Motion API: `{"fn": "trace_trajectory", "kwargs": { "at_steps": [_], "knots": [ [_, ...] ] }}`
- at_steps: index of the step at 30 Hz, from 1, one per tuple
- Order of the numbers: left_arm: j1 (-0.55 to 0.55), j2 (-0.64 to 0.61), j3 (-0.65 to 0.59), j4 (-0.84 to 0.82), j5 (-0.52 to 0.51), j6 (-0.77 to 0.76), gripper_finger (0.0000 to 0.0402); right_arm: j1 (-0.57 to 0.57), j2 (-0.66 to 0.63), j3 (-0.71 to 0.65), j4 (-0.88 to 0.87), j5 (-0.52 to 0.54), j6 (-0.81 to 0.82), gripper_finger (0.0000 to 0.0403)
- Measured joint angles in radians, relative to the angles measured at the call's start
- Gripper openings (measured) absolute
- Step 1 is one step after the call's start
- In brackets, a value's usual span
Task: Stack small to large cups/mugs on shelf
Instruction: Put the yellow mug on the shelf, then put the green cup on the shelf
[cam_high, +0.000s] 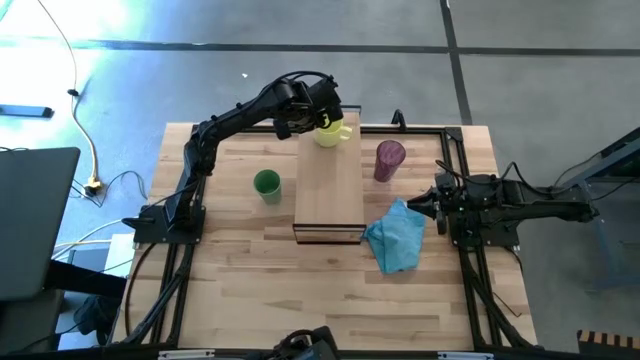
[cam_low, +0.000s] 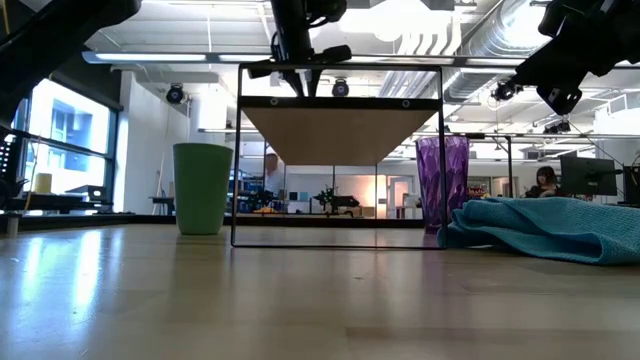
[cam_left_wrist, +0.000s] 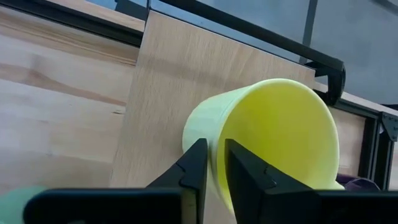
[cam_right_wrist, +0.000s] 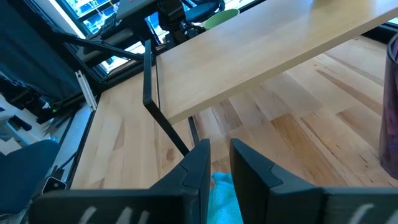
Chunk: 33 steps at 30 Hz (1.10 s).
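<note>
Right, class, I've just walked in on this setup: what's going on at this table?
The left gripper has the yellow mug at the far end of the shelf, its jaws straddling the mug's rim with a small gap showing. The green cup stands on the table left of the shelf, and the purple tumbler stands to its right. The right gripper waits raised near the blue cloth, holding nothing.

Left arm stretched far forward, left gripper (cam_high: 326, 118) fingers narrowly parted; right gripper (cam_high: 420, 206) raised, idle.

mug (cam_high: 333, 133) on shelf (cam_high: 328, 190), tumbler (cam_high: 389, 160) right
</note>
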Motion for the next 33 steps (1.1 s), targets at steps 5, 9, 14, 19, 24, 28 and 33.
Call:
{"fn": "trace_trajectory", "kwargs": {
  "at_steps": [5, 9, 14, 19, 24, 28, 33],
  "knots": [
    [0.0, 0.0, 0.0, 0.0, 0.001, 0.0, 0.0059, 0.0, 0.0, 0.0, 0.0, 0.0, -0.001, 0.0053],
    [-0.004, 0.0, 0.0, 0.011, 0.002, 0.014, 0.0067, 0.0, 0.0, 0.0, 0.0, 0.0, -0.001, 0.0053],
    [-0.013, -0.009, 0.0, 0.075, -0.005, 0.078, 0.0083, 0.0, 0.0, 0.0, 0.0, 0.0, -0.001, 0.0053],
    [-0.012, -0.03, 0.002, 0.113, -0.025, 0.103, 0.0107, 0.0, 0.0, 0.0, 0.0, -0.001, 0.001, 0.0053],
    [-0.011, -0.045, 0.002, 0.095, -0.043, 0.11, 0.0135, 0.0, 0.0, 0.0, 0.0, -0.002, 0.006, 0.0053],
    [-0.011, -0.073, 0.002, 0.072, -0.047, 0.181, 0.0154, 0.0, 0.0, 0.0, 0.0, -0.018, 0.02, 0.0053],
    [-0.011, -0.156, 0.001, 0.024, -0.08, 0.379, 0.0175, 0.0, 0.0, 0.0, -0.004, -0.044, 0.048, 0.0053]
  ]
}}
